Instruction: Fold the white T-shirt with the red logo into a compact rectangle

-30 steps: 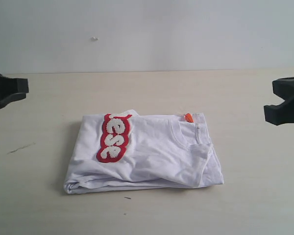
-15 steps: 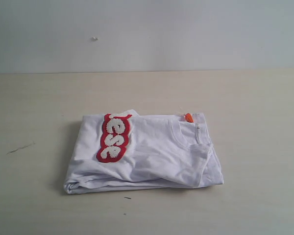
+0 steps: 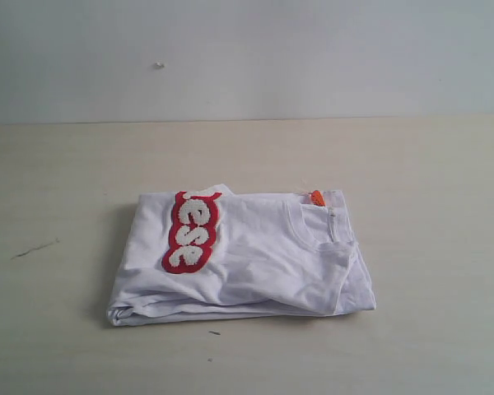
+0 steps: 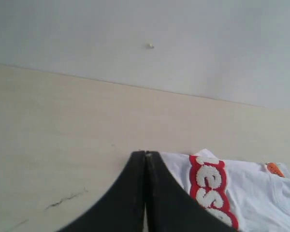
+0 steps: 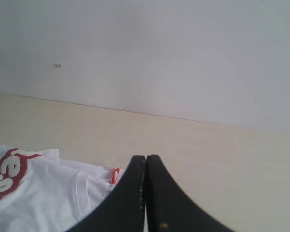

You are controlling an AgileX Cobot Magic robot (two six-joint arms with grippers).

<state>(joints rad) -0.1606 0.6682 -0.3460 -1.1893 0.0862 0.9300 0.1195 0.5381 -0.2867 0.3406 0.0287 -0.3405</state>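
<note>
The white T-shirt (image 3: pixel 247 255) lies folded into a rough rectangle in the middle of the table. Part of the red logo (image 3: pixel 191 233) shows on its left part, reading "ese", and the orange neck tag (image 3: pixel 316 197) sticks out at its far right corner. Neither gripper appears in the exterior view. In the left wrist view my left gripper (image 4: pixel 145 153) is shut and empty, held off the shirt (image 4: pixel 251 193) near its logo (image 4: pixel 210 191) side. My right gripper (image 5: pixel 146 157) is shut and empty too, held off the shirt (image 5: pixel 43 193) beside the tag (image 5: pixel 115 175).
The beige table (image 3: pixel 428 164) runs back to a plain pale wall (image 3: pixel 247 58). A thin dark scratch (image 3: pixel 33 248) marks the tabletop left of the shirt, and a small dark speck (image 3: pixel 215 332) lies just in front of it.
Both grippers, seen at the left and right edges one second ago, have drawn back out of the exterior view. The shirt has not moved.
</note>
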